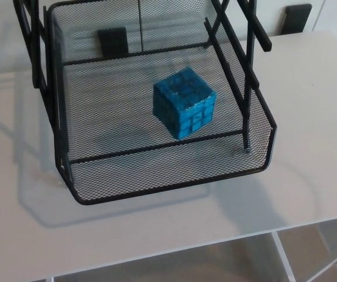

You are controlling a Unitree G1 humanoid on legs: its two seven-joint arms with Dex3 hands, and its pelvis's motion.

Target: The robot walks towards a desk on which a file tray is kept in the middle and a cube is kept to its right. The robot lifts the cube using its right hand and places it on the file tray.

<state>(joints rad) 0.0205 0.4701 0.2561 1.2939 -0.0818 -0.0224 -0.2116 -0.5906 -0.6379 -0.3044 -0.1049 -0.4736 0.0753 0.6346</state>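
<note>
1. Where the pale, smooth desk top fills most of the head view, its finish is matt and off-white, and its near edge runs slantwise across the bottom of the picture.
2. Below that near edge shows a strip of brownish floor, crossed at the right by a white frame strut.
3. Beyond the far edge stand two black rectangular blocks, one at the far right and one seen dimly through the mesh left of centre; what they are cannot be told.
4. A black wire-mesh file tray sits on the desk, left of the middle of the view, with a rounded rim, low mesh walls and a fine diamond-pattern floor.
5. Thin black metal uprights rise from its left and right sides and lean out of the top of the picture.
6. Two slim black rods cross the tray floor from left to right, one far and one near.
7. A glossy blue cube with faces scored into small squares rests on the mesh floor inside the tray, right of its centre, between the two rods and just beside the near one, turned so that one vertical edge points near.
8. Soft grey shadows of the tray spread over the desk on its near and left sides.
9. Neither hand appears in the picture, so whether either is released or clenched cannot be told.
</note>
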